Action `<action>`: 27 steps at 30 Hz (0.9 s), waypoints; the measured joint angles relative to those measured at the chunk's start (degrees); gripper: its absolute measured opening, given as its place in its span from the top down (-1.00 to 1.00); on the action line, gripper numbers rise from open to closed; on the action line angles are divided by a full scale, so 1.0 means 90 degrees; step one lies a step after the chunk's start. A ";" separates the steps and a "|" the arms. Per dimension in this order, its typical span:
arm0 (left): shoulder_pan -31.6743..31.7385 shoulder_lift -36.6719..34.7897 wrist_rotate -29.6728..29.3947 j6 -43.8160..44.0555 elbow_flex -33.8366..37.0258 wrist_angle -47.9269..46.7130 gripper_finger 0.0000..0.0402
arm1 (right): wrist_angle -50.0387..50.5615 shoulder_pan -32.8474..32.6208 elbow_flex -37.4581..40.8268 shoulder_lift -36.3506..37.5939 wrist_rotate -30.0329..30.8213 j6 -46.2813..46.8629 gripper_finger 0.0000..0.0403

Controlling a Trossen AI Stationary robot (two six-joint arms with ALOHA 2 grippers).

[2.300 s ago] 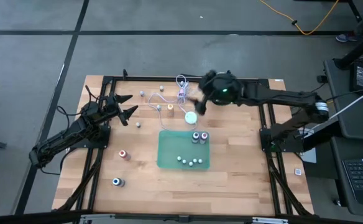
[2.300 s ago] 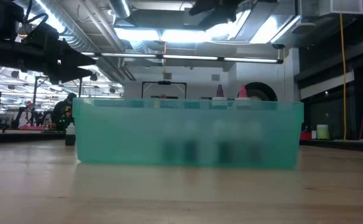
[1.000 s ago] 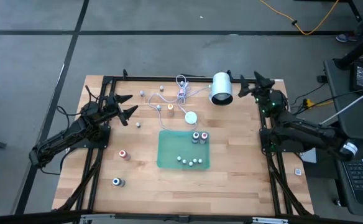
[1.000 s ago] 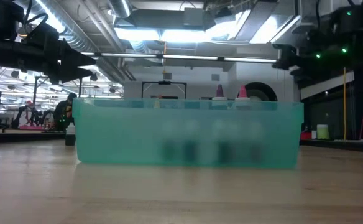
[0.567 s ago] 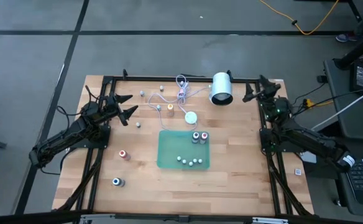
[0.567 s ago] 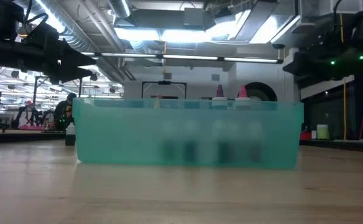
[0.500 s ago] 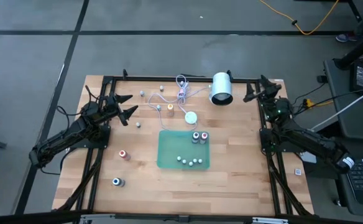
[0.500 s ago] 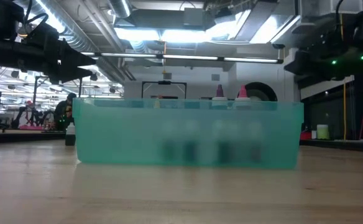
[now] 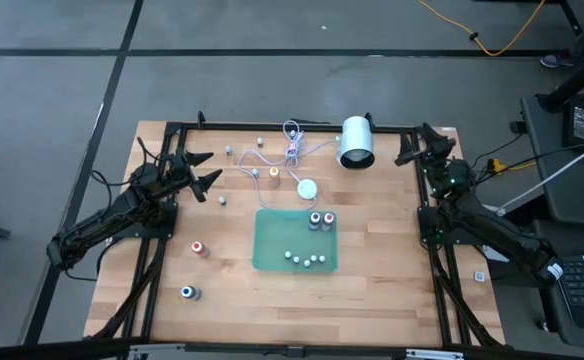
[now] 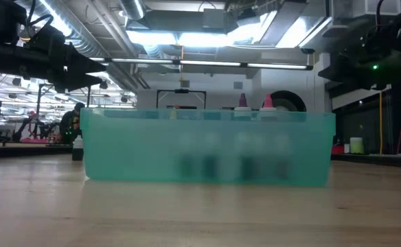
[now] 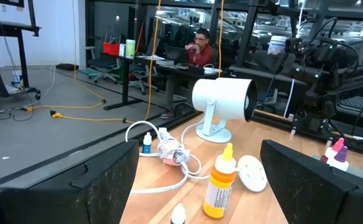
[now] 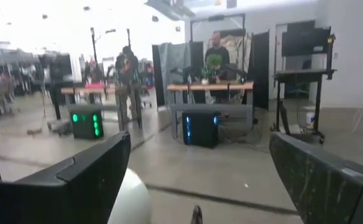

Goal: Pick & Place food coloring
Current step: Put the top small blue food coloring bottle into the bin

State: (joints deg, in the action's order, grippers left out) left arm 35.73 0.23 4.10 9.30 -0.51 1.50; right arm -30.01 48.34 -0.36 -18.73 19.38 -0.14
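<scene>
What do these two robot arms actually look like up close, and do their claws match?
Both arms are dark, nearly black, built of slim jointed segments. The left gripper and right gripper match: each ends in two tapering black fingers. Thin black cables run beside the left arm, and a small green light glows on the right arm's wrist.

food coloring [image 9: 316, 220] | 7 upright in green tray [image 9: 268, 252] | others scattered on table [image 9: 372, 290]

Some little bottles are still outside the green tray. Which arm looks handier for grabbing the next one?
Probably the left. The left gripper hangs open beside the loose bottles, the orange-topped bottle close by. The right gripper, also open, sits at the table's far right corner, beyond the white cylinder.
</scene>
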 joint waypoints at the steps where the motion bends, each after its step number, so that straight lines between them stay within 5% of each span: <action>1: 0.0002 0.0001 0.0000 0.0000 -0.0002 0.0000 -0.66 | 0.0190 0.0000 0.0000 0.0074 0.0002 -0.0019 -0.91; 14: 0.0001 0.0000 0.0000 0.0000 0.0000 0.0000 -0.66 | 0.2816 0.0000 0.0000 0.0969 -0.0002 0.0808 -0.91; 27: 0.0002 0.0000 -0.0002 0.0000 0.0000 0.0000 -0.66 | 0.2911 -0.0002 0.0000 0.1605 -0.0231 0.0805 -0.91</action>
State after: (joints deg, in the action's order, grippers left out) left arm 35.74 0.24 4.08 9.30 -0.52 1.50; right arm -3.81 48.31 -0.36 -4.29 17.30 7.10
